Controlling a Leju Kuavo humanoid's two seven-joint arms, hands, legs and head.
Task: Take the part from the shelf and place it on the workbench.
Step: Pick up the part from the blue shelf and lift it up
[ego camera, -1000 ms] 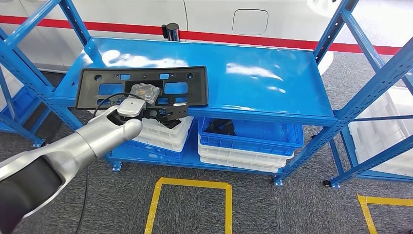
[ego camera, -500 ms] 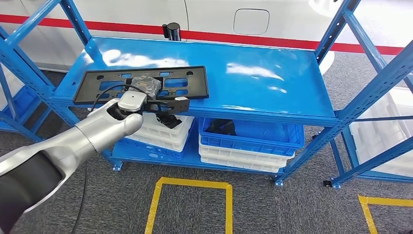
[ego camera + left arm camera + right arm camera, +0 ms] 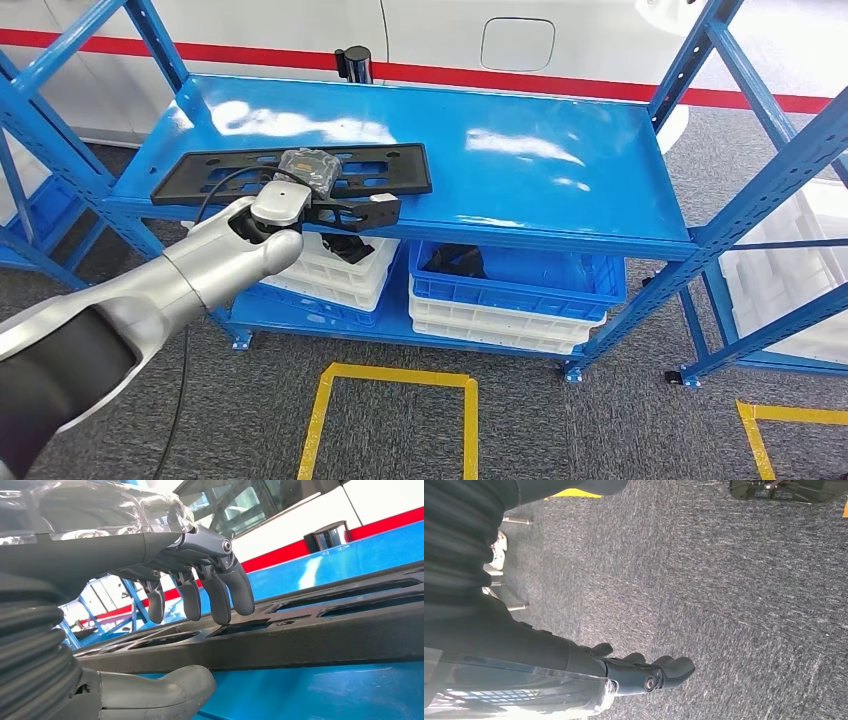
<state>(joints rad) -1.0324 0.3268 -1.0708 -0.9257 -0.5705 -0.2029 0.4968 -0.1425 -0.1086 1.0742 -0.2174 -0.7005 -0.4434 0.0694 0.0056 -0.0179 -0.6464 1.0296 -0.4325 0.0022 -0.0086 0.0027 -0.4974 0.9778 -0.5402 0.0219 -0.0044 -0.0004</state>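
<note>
A long black plastic part (image 3: 385, 172) with several rectangular cut-outs lies nearly flat on the left front of the blue shelf (image 3: 540, 160). My left hand (image 3: 335, 212) reaches it at its near edge. In the left wrist view the dark fingers (image 3: 220, 592) come down on the part (image 3: 325, 630) from above while the grey thumb (image 3: 160, 692) sits under its edge, but the hand is open and does not grip it. My right hand (image 3: 644, 672) hangs over grey carpet, fingers loosely apart, holding nothing.
Blue uprights (image 3: 745, 190) frame the shelf on both sides. Below it stand white bins (image 3: 340, 272) and a blue bin on white ones (image 3: 510, 295). Yellow floor tape (image 3: 395, 378) marks the carpet in front. A black cylinder (image 3: 352, 62) stands behind the shelf.
The part was tilted up toward me and has dropped flatter onto the shelf. My left hand has slid slightly right and forward along its near edge.
</note>
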